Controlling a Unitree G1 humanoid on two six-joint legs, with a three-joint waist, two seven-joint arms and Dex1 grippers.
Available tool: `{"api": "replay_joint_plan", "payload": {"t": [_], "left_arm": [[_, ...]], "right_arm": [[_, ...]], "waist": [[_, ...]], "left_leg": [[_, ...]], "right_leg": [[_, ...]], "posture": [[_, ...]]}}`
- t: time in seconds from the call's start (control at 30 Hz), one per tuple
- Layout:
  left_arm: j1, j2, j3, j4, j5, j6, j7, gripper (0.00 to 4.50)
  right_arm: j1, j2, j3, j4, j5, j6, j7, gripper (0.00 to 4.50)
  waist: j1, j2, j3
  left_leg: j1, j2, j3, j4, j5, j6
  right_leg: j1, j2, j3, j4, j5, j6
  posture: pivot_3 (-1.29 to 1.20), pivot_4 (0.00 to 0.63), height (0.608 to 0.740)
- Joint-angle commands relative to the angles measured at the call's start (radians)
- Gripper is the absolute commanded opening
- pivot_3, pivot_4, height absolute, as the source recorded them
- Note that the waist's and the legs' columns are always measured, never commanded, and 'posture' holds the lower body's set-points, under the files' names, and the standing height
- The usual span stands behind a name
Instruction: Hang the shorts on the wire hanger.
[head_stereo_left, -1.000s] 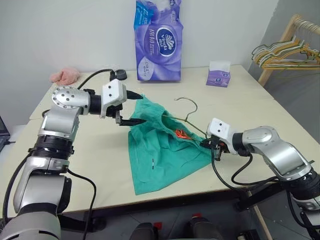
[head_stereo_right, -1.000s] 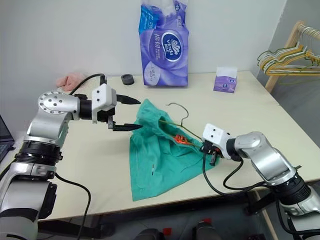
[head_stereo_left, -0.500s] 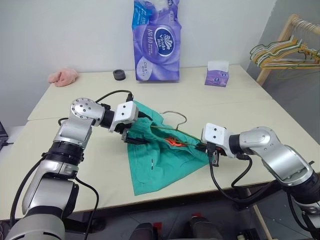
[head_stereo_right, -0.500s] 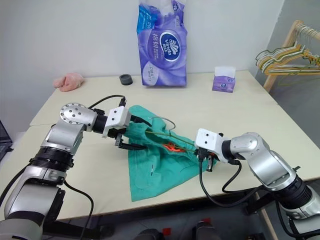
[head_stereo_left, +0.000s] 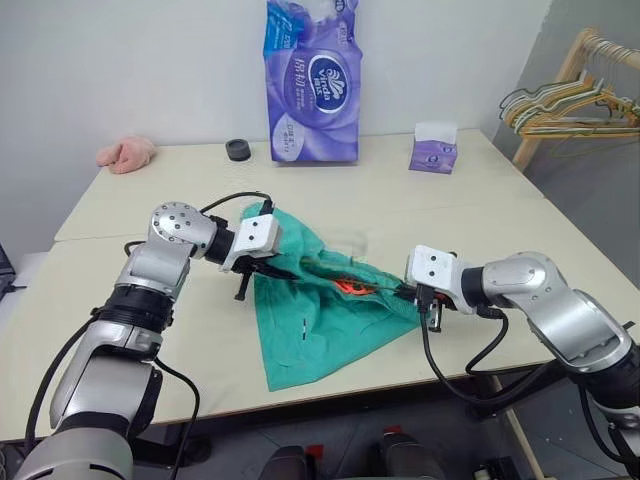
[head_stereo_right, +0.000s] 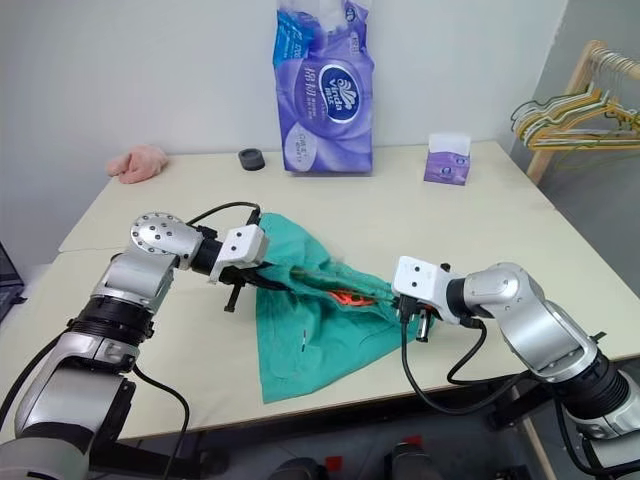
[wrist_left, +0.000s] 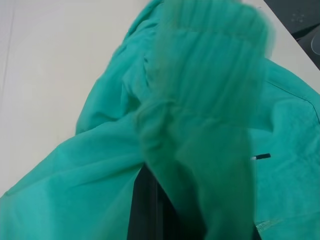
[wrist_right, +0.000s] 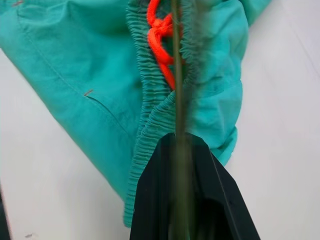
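White wall behind, and under my arms a pale cream bench (head_stereo_left: 150, 340) that carries everything. At its far edge I see a tall purple pack of tissue paper (head_stereo_left: 312, 82), a small purple tissue box (head_stereo_left: 434, 150), a small black ring-shaped object (head_stereo_left: 238, 150) and a pink cloth lump (head_stereo_left: 127, 153); off to the right a wooden rack with a bundle of pale green and yellow hangers (head_stereo_left: 560, 105) stands beside the bench.

My task piece — the teal-green fabric shorts with a gathered elastic waistband (head_stereo_left: 320, 320) — lies spread near the front middle of the bench, between my two arms, one leg reaching toward the front edge. An orange-red cord or tag (wrist_right: 161, 42) sits inside the waistband.

My left pincer (head_stereo_left: 262, 268) is at the left upper corner of the shorts, clenched with teal fabric bunched around its fingers; in the left wrist view the cloth drapes right over them, so I read it as grasping the shorts.

My right pincer (head_stereo_left: 412, 294) is at the right end of the waistband, clamped on the thin olive-green wire hanger (wrist_right: 177, 100) — the wire runs straight out from between the black fingers (wrist_right: 155, 200), across the gathered waistband and past the orange cord. In the head views most of the hanger lies along or under the fabric, and I cannot make out its hook clearly.
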Motion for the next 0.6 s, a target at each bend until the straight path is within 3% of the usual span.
{"api": "replay_joint_plan", "payload": {"t": [0.03, 0.23, 0.37, 0.6], "left_arm": [[-0.006, -0.01, 0.009, -0.019, -0.002, -0.004, 0.02, 0.01], [-0.002, -0.004, 0.01, -0.018, 0.002, -0.004, 0.015, 0.01], [-0.002, -0.003, 0.015, -0.013, 0.005, -0.006, 0.025, 0.0], [-0.001, -0.002, 0.018, -0.004, 0.009, -0.017, 0.043, 0.0]], "right_arm": [[-0.019, 0.014, -0.005, -0.048, -0.002, -0.056, 0.008, 0.0], [-0.023, -0.025, 0.0, -0.021, -0.044, -0.14, 0.041, 0.0], [-0.02, -0.091, -0.027, 0.007, -0.062, -0.22, 0.093, 0.98], [0.031, -0.213, -0.115, 0.071, -0.087, -0.297, 0.111, 3.49]], "waist": [[0.0, 0.0, 0.0], [0.0, 0.0, 0.0], [0.0, 0.0, 0.0], [0.002, 0.0, 0.0]], "left_leg": [[0.0, 0.0, 0.0, 0.0, 0.0, 0.0], [0.0, 0.0, 0.0, 0.0, 0.0, 0.0], [0.0, 0.0, 0.0, 0.0, 0.0, 0.0], [0.0, 0.0, 0.0, 0.0, 0.0, 0.0]], "right_leg": [[0.0, 0.0, 0.0, 0.0, 0.0, 0.0], [0.0, 0.0, 0.0, 0.0, 0.0, 0.0], [0.0, 0.0, 0.0, 0.0, 0.0, 0.0], [0.0, 0.0, 0.0, 0.0, 0.0, 0.0]], "posture": [[-0.1, 0.05, 0.74], [-0.1, 0.044, 0.74], [-0.1, 0.04, 0.74], [-0.1, 0.033, 0.74]]}}
